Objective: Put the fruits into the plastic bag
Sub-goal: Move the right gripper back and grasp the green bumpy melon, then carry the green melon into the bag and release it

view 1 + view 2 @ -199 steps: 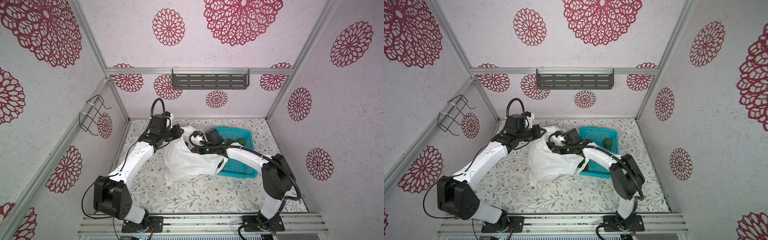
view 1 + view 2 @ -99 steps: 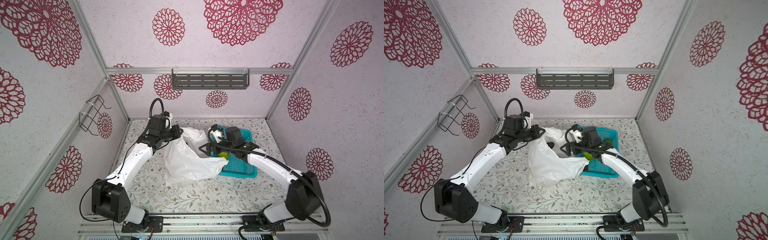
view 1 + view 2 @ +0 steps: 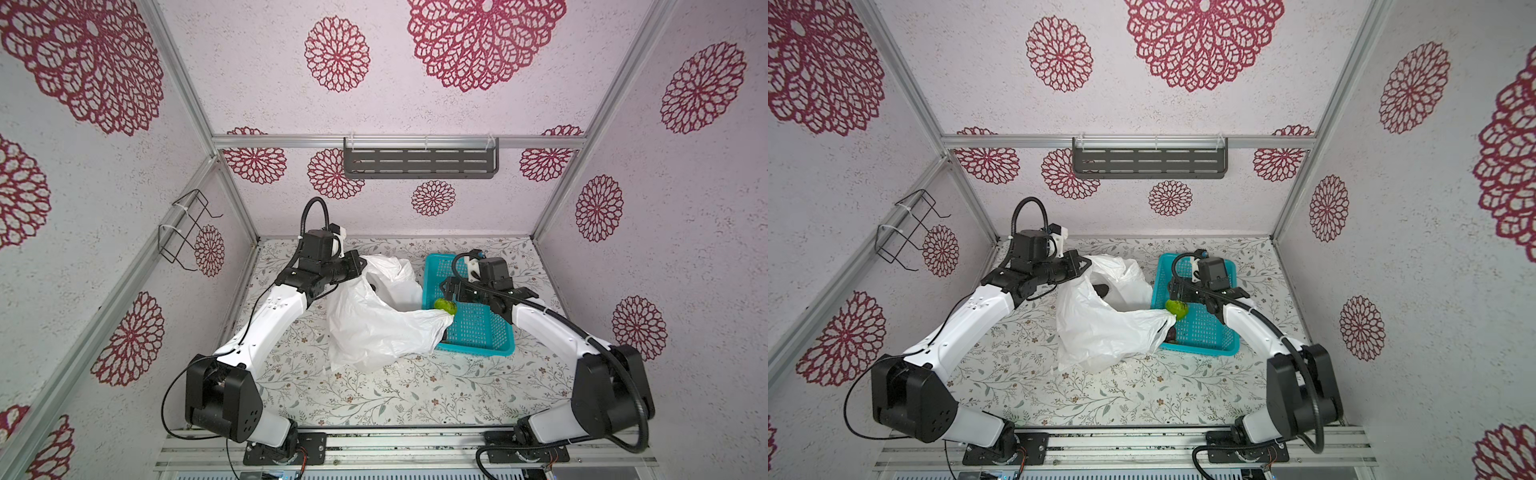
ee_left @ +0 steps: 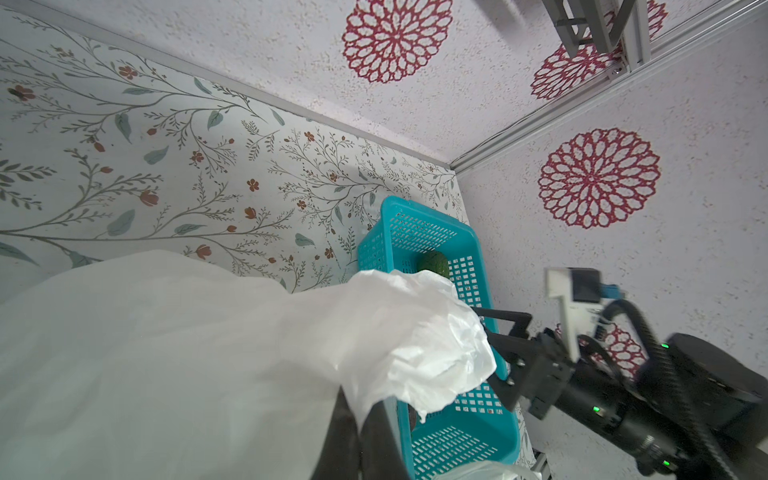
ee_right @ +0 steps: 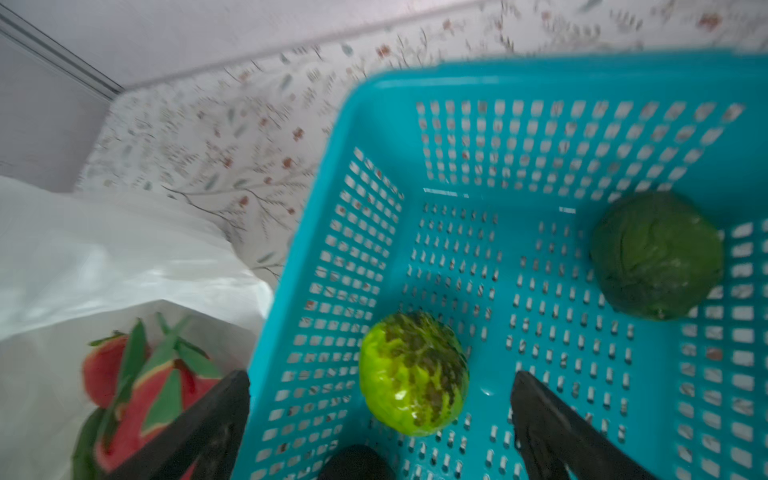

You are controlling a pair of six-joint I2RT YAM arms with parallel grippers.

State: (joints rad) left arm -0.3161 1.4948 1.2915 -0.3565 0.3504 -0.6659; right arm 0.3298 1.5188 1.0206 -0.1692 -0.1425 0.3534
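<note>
- The table (image 3: 374,395) has a cover with leaves and small flowers, and the walls (image 3: 249,83) around it are pale with big red flower prints.
- A teal basket (image 3: 478,332) (image 3: 1204,332) with many holes stands near the back right corner of the table.
- The white plastic bag (image 3: 374,328) (image 3: 1100,328) lies in the middle of the table, just left of the basket. 1 crumpled end of it hangs over the basket's left rim.
- The left gripper (image 3: 361,266) is pressed together on the bag's upper edge near the back of the table and holds it lifted, so the mouth stands open.
- The right gripper (image 5: 380,415) hangs over the basket with its fingers (image 5: 536,399) spread wide.
- 1 bright green fruit (image 3: 446,306) (image 5: 413,374) lies on the basket floor near the left wall, between these 2 fingers, and neither finger touches it.
- 1 dark green fruit (image 5: 656,253) (image 4: 434,264) lies toward the basket's back end, apart from the bright one.
- 1 red-and-green fruit (image 5: 141,382) lies inside the bag.
</note>
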